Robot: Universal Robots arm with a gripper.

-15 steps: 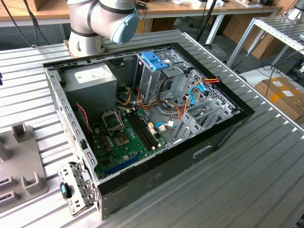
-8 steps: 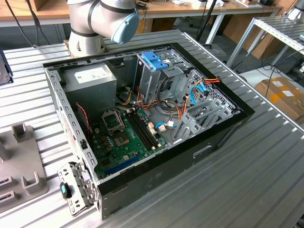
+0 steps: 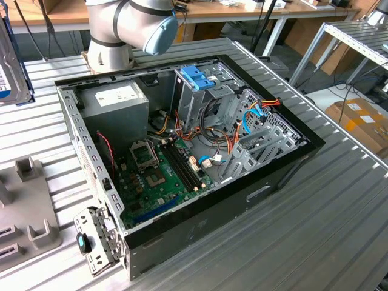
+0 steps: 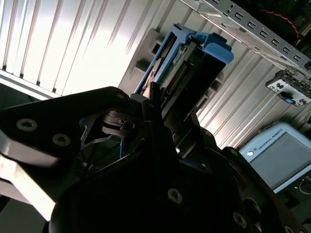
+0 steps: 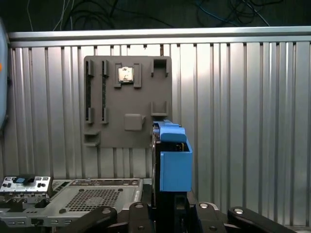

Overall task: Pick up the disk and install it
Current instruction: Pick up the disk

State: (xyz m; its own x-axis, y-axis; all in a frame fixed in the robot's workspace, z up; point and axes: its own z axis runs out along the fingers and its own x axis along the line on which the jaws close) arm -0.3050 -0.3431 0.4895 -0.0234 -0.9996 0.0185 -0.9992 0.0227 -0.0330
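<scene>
The disk [image 5: 174, 160], edged with light blue plastic rails, stands on end between my gripper's [image 5: 170, 201] dark fingers, and the gripper is shut on it. In the second wrist view the disk [image 4: 194, 63] juts out from the gripper [image 4: 163, 109] over the ribbed metal table. In the exterior view the disk [image 3: 11, 63] shows at the left edge as a grey metal slab with a blue-and-white label, raised above the table. The open computer case [image 3: 285, 163] lies in the middle of the table, well to the exterior view's right of the disk.
A grey holder plate [image 5: 112, 126] with slots lies on the table beyond the disk and carries a small chip [image 5: 126, 74]. Inside the case a drive cage carries a blue bracket [image 3: 197, 77]. A metal panel [image 3: 97, 242] lies at the case's near corner. A pendant screen [image 4: 284, 155] lies nearby.
</scene>
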